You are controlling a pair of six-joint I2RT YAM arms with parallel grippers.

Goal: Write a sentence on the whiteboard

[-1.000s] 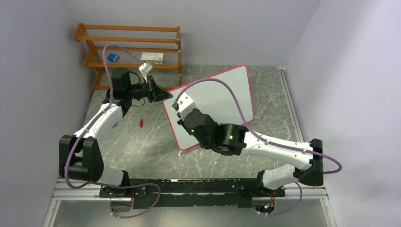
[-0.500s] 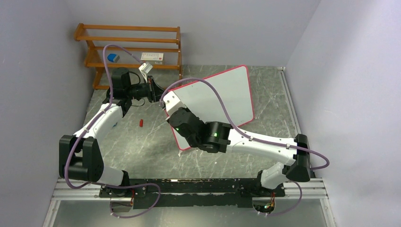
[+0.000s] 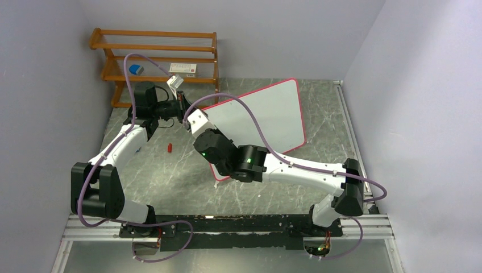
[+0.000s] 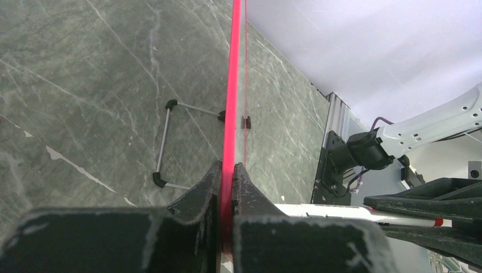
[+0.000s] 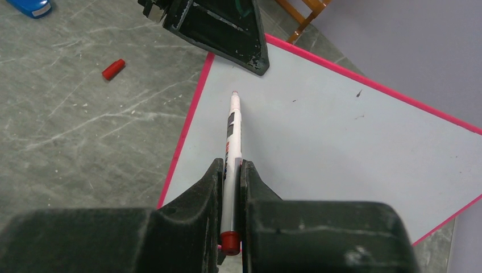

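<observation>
Steadying the blank whiteboard (image 5: 341, 131) against writing pressure, the left gripper (image 4: 228, 170) clamps one corner while the right gripper (image 5: 231, 168), closed around a marker (image 5: 232, 125), aims its tip just beside that corner

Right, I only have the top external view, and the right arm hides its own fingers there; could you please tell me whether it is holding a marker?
Observer: Yes. The right wrist view shows the right gripper shut on a marker, uncapped, its tip pointing out over the whiteboard.
Operator: Thank you. Is anything written there yet?
Observer: No words on the part in view; the white surface carries only a few tiny dark specks.
Operator: And is the left gripper really gripping the board?
Observer: Yes. The left wrist view shows the left gripper shut on the board's red frame edge.
</observation>
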